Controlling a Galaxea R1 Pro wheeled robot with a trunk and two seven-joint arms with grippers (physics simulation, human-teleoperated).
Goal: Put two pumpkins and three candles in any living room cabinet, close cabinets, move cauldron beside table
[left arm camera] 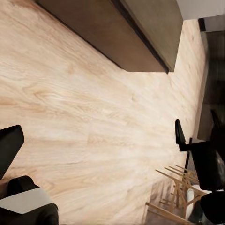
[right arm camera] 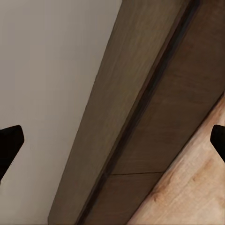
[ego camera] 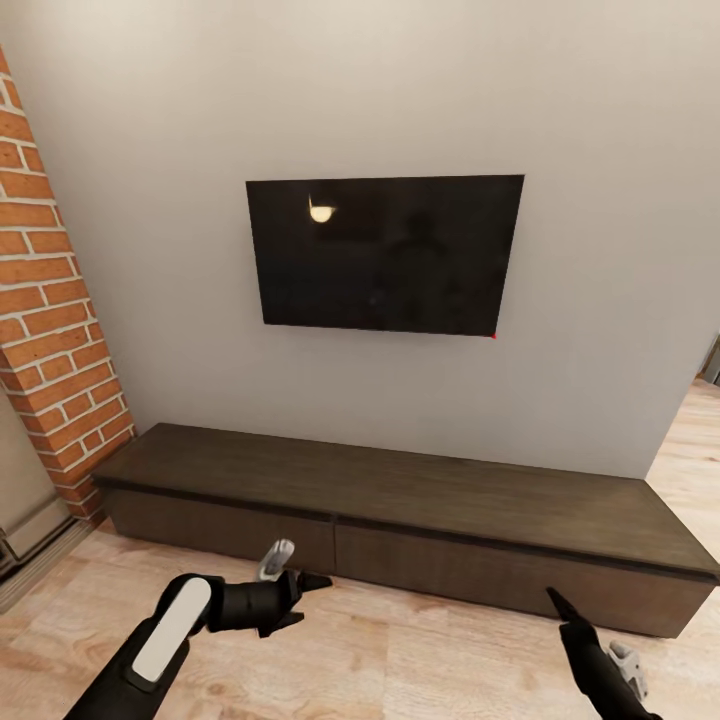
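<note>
**Both grippers empty in front of the closed TV cabinet**

The left gripper (ego camera: 300, 598) hangs low over the wood floor (ego camera: 400, 660), its black fingers pointing to the right, along the cabinet's front and just short of the left drawer front. Its fingers stand apart with nothing between them; in the left wrist view one dark fingertip (left arm camera: 9, 145) shows at the edge over bare planks. The right gripper (ego camera: 570, 615) sits at the lower right of the head view, one dark finger aimed up at the right drawer front, near it but not touching. In the right wrist view its fingertips (right arm camera: 9, 147) lie at opposite edges, wide apart and empty, with the cabinet's top and front between them.

The cabinet is a long, low, dark-brown unit set against the wall. Its two wide drawer fronts are flush and closed, meeting at a seam near the middle, and its top is bare. Nothing stands between either gripper and the drawer fronts.

Above the cabinet a black television (ego camera: 385, 255) is mounted on the pale grey wall (ego camera: 600, 200), reflecting a small lamp glow. A red brick column (ego camera: 50, 330) stands at the cabinet's left end. The left wrist view also catches thin wooden furniture legs (left arm camera: 176, 192) on the floor, well away from the cabinet's end.
</note>
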